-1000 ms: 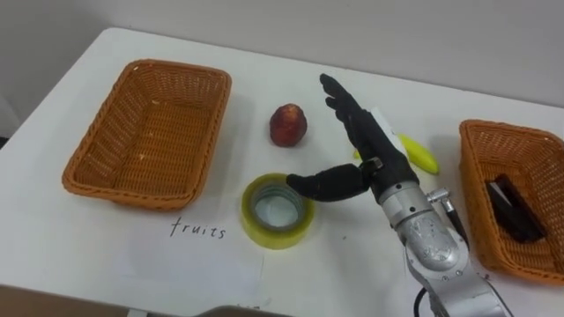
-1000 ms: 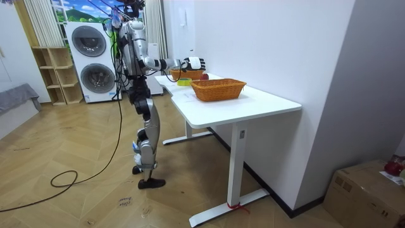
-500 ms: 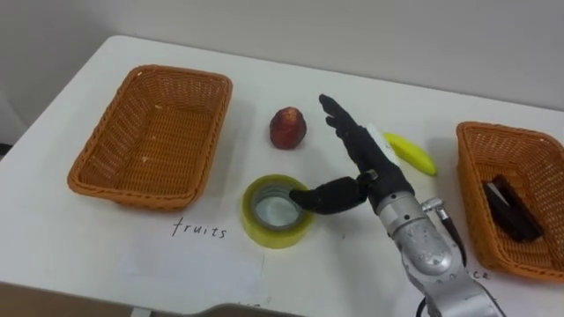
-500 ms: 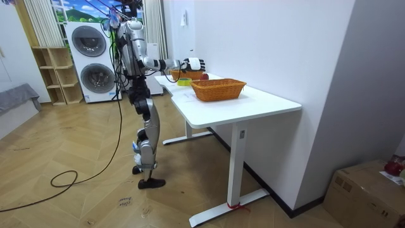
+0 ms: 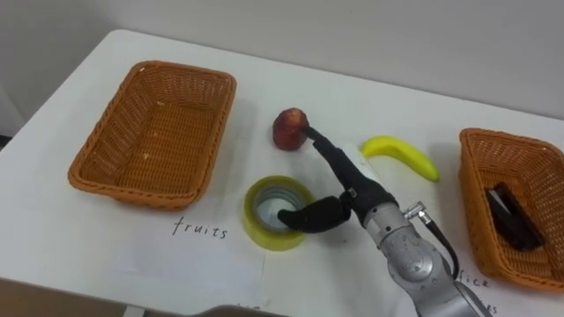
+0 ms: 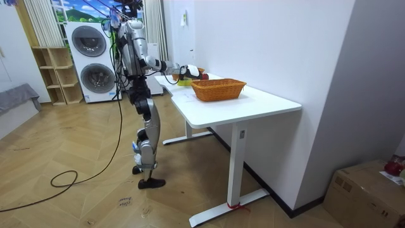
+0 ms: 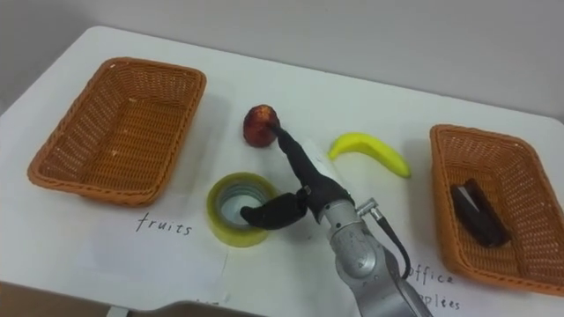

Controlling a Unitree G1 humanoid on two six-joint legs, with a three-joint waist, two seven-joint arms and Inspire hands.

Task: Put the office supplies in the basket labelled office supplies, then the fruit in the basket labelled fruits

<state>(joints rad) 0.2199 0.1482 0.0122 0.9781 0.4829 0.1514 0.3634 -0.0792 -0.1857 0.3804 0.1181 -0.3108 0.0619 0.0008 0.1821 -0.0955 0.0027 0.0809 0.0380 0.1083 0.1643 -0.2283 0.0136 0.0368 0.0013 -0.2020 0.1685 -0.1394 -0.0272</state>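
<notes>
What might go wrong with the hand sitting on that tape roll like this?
The right hand has its thumb inside the yellow tape roll with its fingers straight, so the roll is not gripped and may slip when lifted. Its fingertips end right beside the red round fruit; closing might send it rolling. The roll lies closer to the empty wicker basket labelled for fruit than to the wicker basket holding a dark object, so a wrong drop is possible.

The tape roll (image 5: 278, 211) lies just left of the right hand (image 5: 357, 195), the red fruit (image 5: 288, 129) at its fingertips, and the banana (image 5: 401, 154) right of it. On the surface (image 5: 352, 92), one basket (image 5: 132, 189) stands well left of the hand and the other basket (image 5: 470, 198) well right, with a dark item (image 5: 513, 214) in it.
</notes>
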